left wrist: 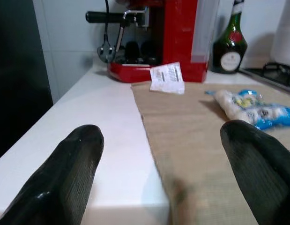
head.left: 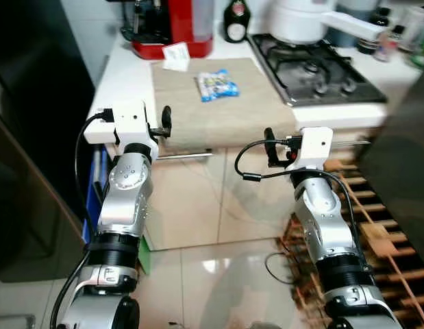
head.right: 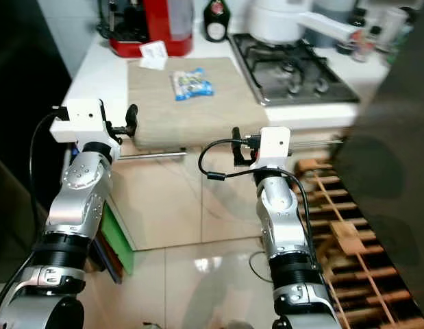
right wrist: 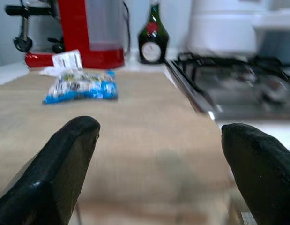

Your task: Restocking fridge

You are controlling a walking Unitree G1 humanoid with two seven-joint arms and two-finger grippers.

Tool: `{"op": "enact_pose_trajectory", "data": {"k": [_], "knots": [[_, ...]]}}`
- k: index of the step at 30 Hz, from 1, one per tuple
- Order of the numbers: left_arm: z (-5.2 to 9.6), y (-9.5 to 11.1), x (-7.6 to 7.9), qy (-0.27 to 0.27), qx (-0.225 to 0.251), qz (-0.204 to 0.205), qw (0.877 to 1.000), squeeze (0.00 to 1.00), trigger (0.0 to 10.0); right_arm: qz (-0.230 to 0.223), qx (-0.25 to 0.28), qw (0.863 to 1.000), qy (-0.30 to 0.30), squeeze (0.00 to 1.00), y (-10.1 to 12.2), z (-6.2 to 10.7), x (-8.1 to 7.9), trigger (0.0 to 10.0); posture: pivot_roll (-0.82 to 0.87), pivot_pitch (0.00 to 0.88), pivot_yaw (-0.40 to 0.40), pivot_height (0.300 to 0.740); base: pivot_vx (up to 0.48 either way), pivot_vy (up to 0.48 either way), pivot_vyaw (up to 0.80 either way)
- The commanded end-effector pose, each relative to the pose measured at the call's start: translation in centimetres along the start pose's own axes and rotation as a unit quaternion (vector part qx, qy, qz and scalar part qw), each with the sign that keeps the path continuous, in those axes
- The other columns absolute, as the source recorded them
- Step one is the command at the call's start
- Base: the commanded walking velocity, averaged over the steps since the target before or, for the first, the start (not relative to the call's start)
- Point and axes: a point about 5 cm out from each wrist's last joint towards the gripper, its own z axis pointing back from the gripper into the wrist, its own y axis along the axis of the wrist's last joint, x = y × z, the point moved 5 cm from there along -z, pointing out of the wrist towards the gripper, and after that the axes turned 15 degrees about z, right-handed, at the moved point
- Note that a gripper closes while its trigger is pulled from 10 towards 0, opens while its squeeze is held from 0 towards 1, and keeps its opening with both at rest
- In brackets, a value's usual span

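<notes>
A blue and white food packet lies on a beige mat on the white counter; the same packet appears ahead of both wrist cameras. My left gripper is open, its fingers at the counter's front edge, near the mat's left corner. My right gripper is open too, its fingers just above and in front of the counter edge, right of the packet. Neither holds anything.
A red coffee machine, a white paper slip and a dark bottle stand at the counter's back. A gas hob with a white pot is on the right. A wooden rack sits low right; a dark tall surface rises on the left.
</notes>
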Motion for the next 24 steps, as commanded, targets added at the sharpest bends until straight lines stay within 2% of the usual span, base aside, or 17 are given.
{"op": "enact_pose_trajectory", "data": {"k": [1, 6, 10, 14, 16, 18, 19, 20, 24], "knots": [[-0.1, 0.5, 1.1, -0.02, 0.006, 0.004, 1.0, 0.0, 10.0, 0.016, 0.021, 1.0, -0.005, 1.0, 1.2, -0.3, 0.5, 10.0, -0.09, 0.0, 0.007, 0.74, 0.48, 0.0, 0.56], [-0.4, 1.9, 2.5, -0.052, 0.027, 0.01, 0.998, 0.0, 10.0, 0.024, 0.042, 0.999, -0.023, 1.0, 2.6, -0.5, 1.4, 10.0, -0.1, 0.0, 0.002, 0.74, 0.48, 0.0, 0.0], [-0.5, 3.4, 4.2, -0.092, 0.048, 0.017, 0.994, 0.0, 10.0, 0.036, 0.08, 0.995, -0.043, 1.0, 4.7, -0.5, 2.3, 10.0, -0.1, 0.0, 0.001, 0.74, 0.48, 0.0, 0.0], [-0.5, 4.6, 5.4, -0.111, 0.075, -0.007, 0.991, 0.0, 10.0, 0.042, 0.098, 0.992, -0.065, 1.0, 6.2, -0.6, 3.2, 10.0, -0.11, 0.0, 0.001, 0.74, 0.48, 0.0, 0.0], [-0.7, 5.0, 5.5, -0.105, 0.079, -0.004, 0.991, 0.0, 10.0, 0.04, 0.101, 0.991, -0.074, 1.0, 6.5, -0.7, 3.7, 10.0, -0.11, 0.0, 0.001, 0.74, 0.0, 0.0, 0.0], [-1.1, 5.1, 5.5, -0.101, 0.07, -0.008, 0.992, 0.0, 10.0, 0.013, 0.09, 0.992, -0.091, 1.0, 6.6, -1.0, 4.8, 10.0, -0.11, 0.0, 0.0, 0.74, 0.0, 0.0, 0.0], [-1.1, 5.1, 5.5, -0.101, 0.07, -0.008, 0.992, 0.0, 10.0, 0.013, 0.09, 0.992, -0.091, 1.0, 6.6, -1.0, 4.8, 10.0, -0.11, 0.0, 0.0, 0.74, 0.0, 0.0, 0.0], [-1.2, 5.1, 5.5, -0.108, 0.066, 0.008, 0.992, 0.0, 10.0, 0.013, 0.089, 0.991, -0.098, 1.0, 6.6, -1.1, 5.4, 10.0, -0.11, 0.0, 0.0, 0.74, 0.0, 0.0, 0.0], [-0.9, 5.2, 6.3, -0.137, 0.066, 0.027, 0.988, 0.0, 10.0, 0.02, 0.083, 0.992, -0.097, 1.0, 6.4, -1.1, 5.6, 10.0, -0.11, 0.0, 0.0, 0.74, 0.0, 0.0, 0.0]]}}
